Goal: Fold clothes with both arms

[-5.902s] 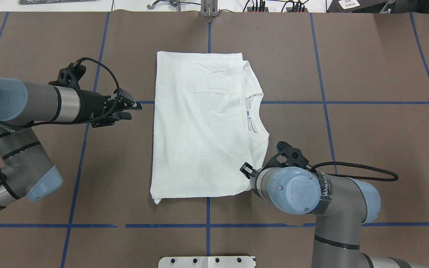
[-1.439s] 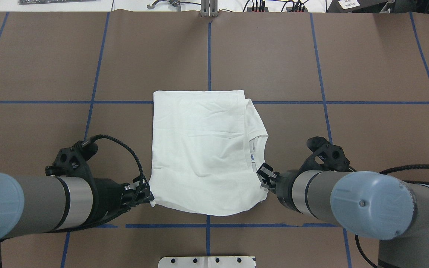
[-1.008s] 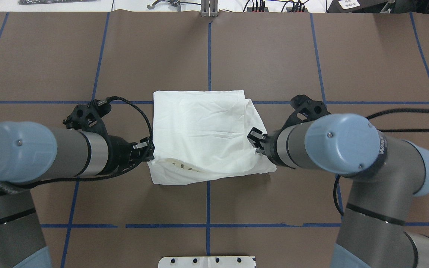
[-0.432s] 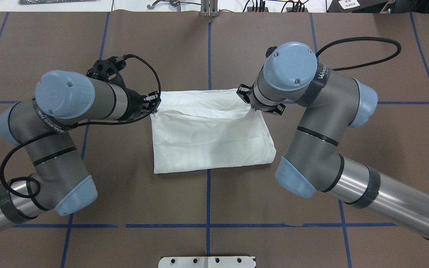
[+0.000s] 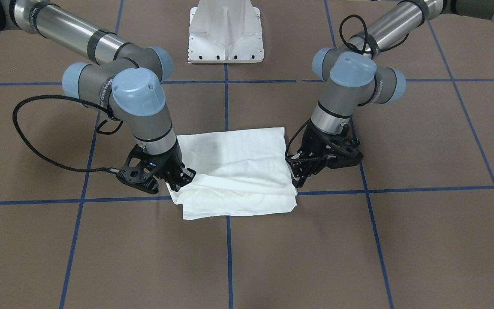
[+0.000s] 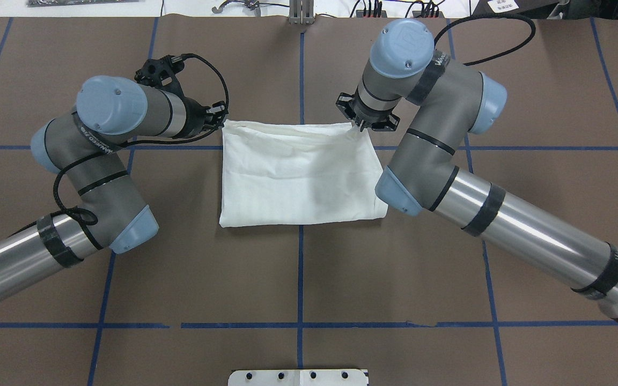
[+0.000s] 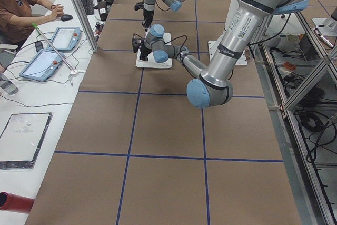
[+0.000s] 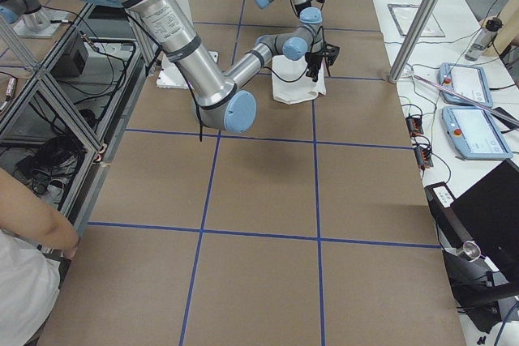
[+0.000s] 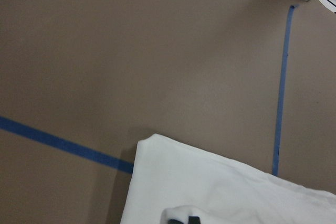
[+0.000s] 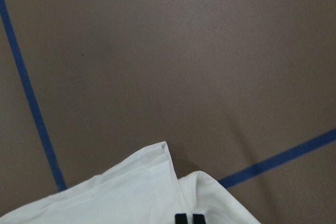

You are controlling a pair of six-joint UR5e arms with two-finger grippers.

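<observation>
table: brown, blue-taped grid | T-shirt: folded, centre | desk: tablets

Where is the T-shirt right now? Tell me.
In the overhead view, the T-shirt lies folded at the middle of the table, its far corners pinched by the left gripper and right gripper.

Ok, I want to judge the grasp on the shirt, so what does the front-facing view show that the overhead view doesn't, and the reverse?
Only the front-facing view shows the right gripper and left gripper from the side, fingers apparently pinching the white T-shirt's corners farthest from the robot. It also shows the stacked layers along that edge and the whole white pedestal base. Only the overhead view shows the cables beyond the table's far end; there the fingers are partly hidden. Both show the folded shirt on the brown table with blue tape lines.
</observation>
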